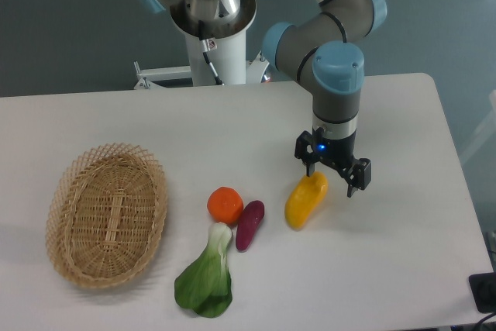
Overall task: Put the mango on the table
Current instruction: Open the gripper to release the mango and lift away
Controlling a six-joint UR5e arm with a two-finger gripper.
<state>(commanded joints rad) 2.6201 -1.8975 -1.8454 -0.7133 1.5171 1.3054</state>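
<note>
The mango (304, 200) is a yellow-orange elongated fruit lying on the white table (387, 269), right of centre. My gripper (332, 179) hangs just above and to the right of the mango's upper end, with its two black fingers spread apart. It is open and nothing sits between the fingers. The mango rests on the tabletop by itself.
A round orange fruit (225, 205), a small purple vegetable (249, 224) and a leafy green (207, 276) lie left of the mango. An oval wicker basket (107, 212) stands at the left. The table's right edge is near the arm.
</note>
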